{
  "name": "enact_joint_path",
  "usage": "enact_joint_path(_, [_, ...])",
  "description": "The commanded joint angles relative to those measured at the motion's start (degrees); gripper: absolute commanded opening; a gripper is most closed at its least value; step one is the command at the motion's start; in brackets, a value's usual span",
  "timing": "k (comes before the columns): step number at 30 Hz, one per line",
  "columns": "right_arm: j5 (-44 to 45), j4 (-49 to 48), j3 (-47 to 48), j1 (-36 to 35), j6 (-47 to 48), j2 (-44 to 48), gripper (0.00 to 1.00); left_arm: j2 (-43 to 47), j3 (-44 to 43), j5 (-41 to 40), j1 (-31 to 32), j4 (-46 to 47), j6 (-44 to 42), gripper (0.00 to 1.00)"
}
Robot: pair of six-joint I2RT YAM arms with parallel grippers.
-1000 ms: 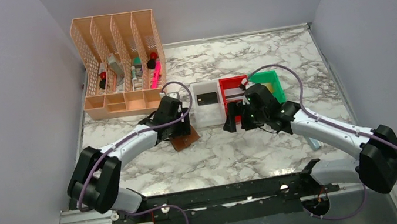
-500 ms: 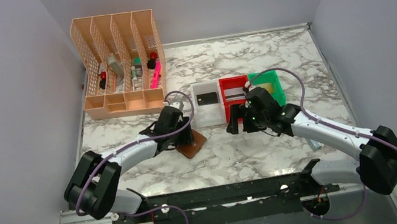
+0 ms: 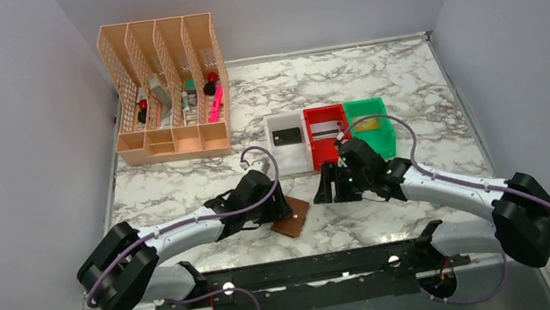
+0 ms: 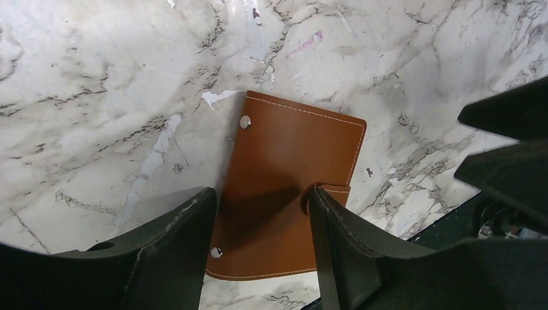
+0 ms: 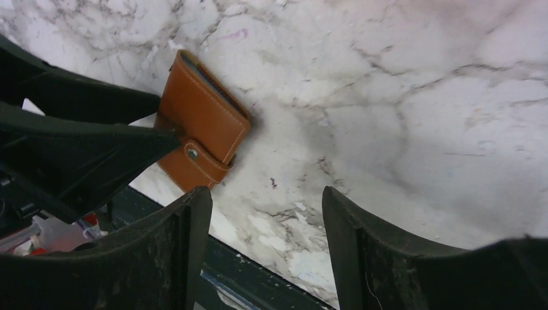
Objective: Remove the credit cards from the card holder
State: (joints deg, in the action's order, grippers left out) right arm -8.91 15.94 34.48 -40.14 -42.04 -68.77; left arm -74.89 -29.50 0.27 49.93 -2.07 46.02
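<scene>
The left arm [image 3: 185, 233] is reaching low and nearly flat from its base toward the near middle of the marble table [image 3: 412, 101], its wrist tipping downward. The left gripper [image 4: 258, 194] is part open over the card holder [image 4: 291, 161], one finger [image 4: 174, 252] at a long edge and the other over its face by the snap tab [image 4: 329, 192]. The holder is sitting closed, brown outside up, close to the table's front edge; whether it is resting on the marble or slightly lifted I cannot tell.

The right arm [image 3: 449, 182] is stretching leftward with its elbow low; the right gripper [image 5: 265, 194] is hovering just beside the holder, its fingers spread apart with nothing between them.

The credit cards [image 3: 288, 136] are lying farther back; a black one is in the white bin [image 3: 272, 147], a silvery-white one in the red bin [image 3: 311, 137], and a gold one in the green bin [image 3: 387, 126].
</scene>
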Motion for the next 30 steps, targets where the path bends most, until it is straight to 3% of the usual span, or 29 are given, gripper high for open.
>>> enact_joint_path(1, [-1.49,-2.82,-0.46,-4.98,-4.21,0.59,0.67,1.58,1.81,-3.71,0.32,-4.24,3.24,0.6])
enact_joint_path(10, [-5.63,-16.48,-2.37,-11.14,-9.78,-9.23,0.61,4.78,5.86,-2.16,0.42,-2.06,2.67,0.59])
enact_joint_path(19, [1.93,-12.21,5.25,-11.1,-5.57,-17.06,0.49,1.64,10.29,9.02,0.34,10.1,1.24,0.55])
enact_joint_path(26, [1.6,-13.71,3.11,-11.15,-8.94,-20.33,0.45,0.51,11.18,10.23,0.34,15.06,4.07,0.5])
enact_joint_path(30, [2.48,-14.43,1.31,-11.1,-9.62,-19.47,0.47,0.84,10.93,9.92,0.32,16.17,4.77,0.4])
